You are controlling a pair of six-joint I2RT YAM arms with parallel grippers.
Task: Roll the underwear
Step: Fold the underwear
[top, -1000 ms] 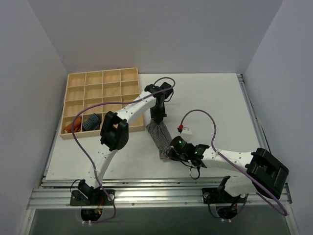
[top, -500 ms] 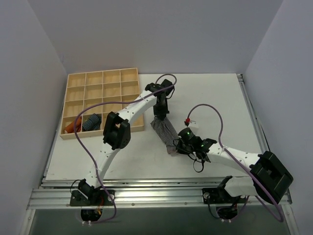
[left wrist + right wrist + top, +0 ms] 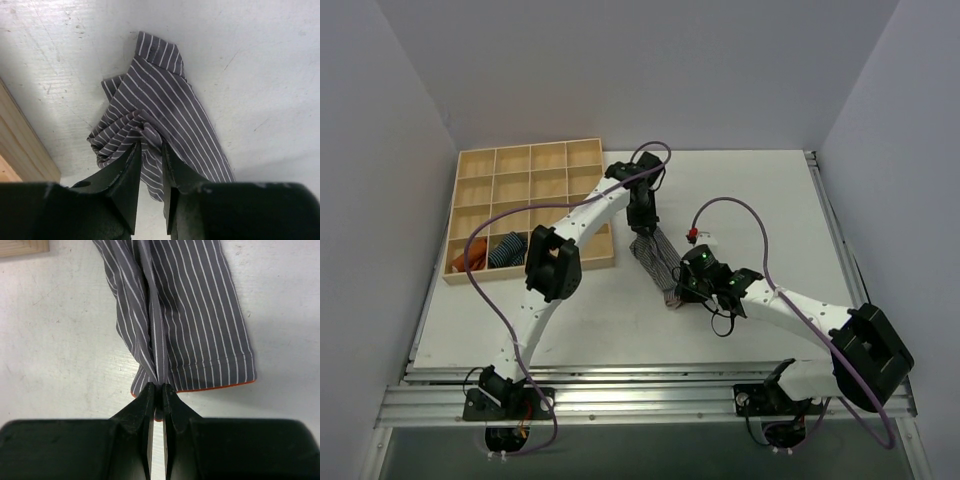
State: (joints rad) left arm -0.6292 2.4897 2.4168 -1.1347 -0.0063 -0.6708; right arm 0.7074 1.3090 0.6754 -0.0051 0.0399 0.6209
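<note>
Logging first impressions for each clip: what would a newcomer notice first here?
The grey pinstriped underwear lies bunched in the middle of the table, the left claw slightly open around a fold near its far end and the right claw pinching its near, orange-edged hem. At the far left sits a wooden grid tray holding a blue striped roll and an orange cloth in its nearest row.

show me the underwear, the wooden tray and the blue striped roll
underwear [image 3: 190, 310], right wrist view, on the flat striped panel
wooden tray [image 3: 530, 146], top view, on its far rim
blue striped roll [image 3: 506, 249], top view, on the roll's middle
</note>
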